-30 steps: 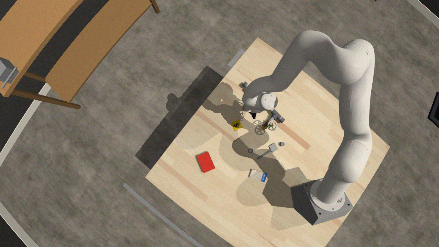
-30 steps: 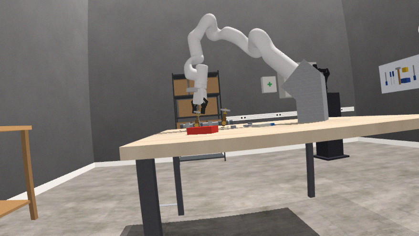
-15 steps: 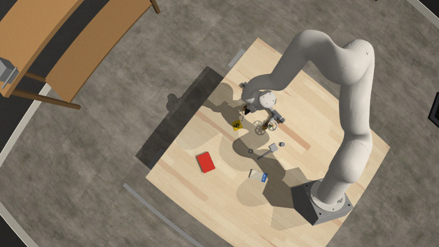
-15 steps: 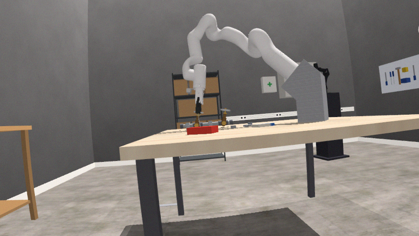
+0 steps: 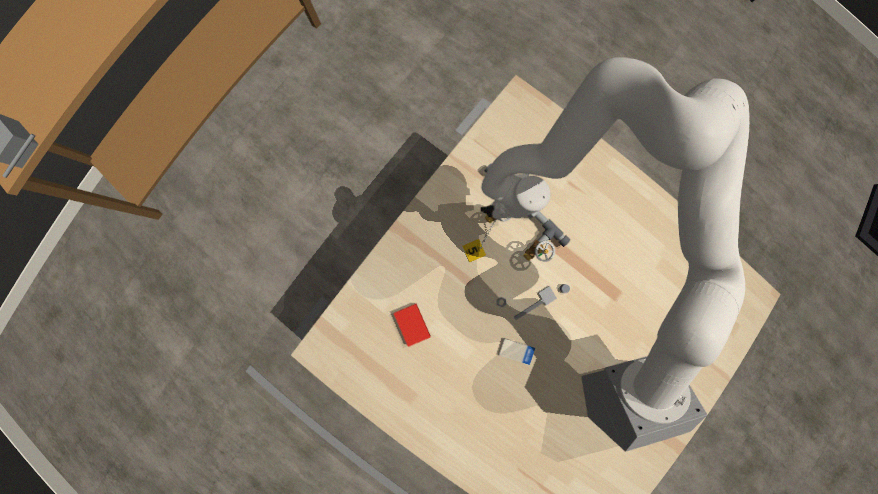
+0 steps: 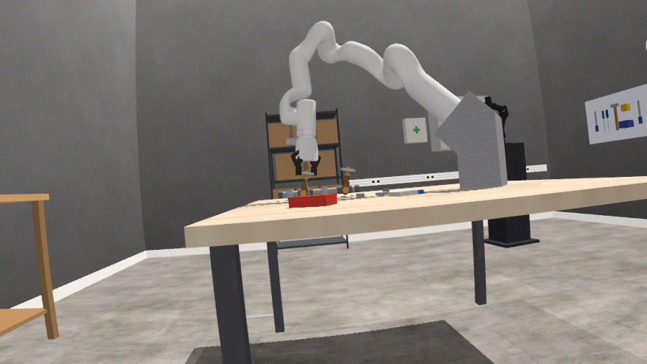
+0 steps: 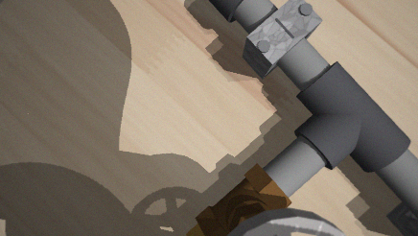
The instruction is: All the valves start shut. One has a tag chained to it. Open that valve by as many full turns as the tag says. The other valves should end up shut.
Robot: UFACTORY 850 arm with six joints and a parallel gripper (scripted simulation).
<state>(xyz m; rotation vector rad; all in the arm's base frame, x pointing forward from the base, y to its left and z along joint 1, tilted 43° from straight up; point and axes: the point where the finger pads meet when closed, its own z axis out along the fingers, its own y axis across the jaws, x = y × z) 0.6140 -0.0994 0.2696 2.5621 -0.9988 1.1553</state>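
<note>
The tagged valve's handwheel (image 5: 479, 216) (image 6: 308, 173) sits on a brass body (image 6: 305, 185) (image 7: 242, 207) at the left end of the grey pipework (image 5: 553, 231) (image 7: 352, 122). A chain (image 5: 485, 232) runs from the valve to the yellow tag (image 5: 472, 250), which lies flat on the table. My gripper (image 5: 488, 212) (image 6: 306, 168) points straight down with open fingers on either side of this handwheel, at its height. Only the handwheel's rim (image 7: 288, 224) shows at the bottom edge of the wrist view, and the fingers do not show there. Another valve (image 5: 543, 250) (image 6: 346, 177) stands to the right on the same pipe.
A red block (image 5: 411, 324) (image 6: 312, 200) lies toward the table's front. A grey hammer (image 5: 539, 300), a nut (image 5: 501, 301), a small grey cylinder (image 5: 563, 288) and a white-and-blue box (image 5: 516, 351) lie between the valves and the arm's base (image 5: 644, 408). A pipe clamp (image 7: 283, 30) holds the pipe down.
</note>
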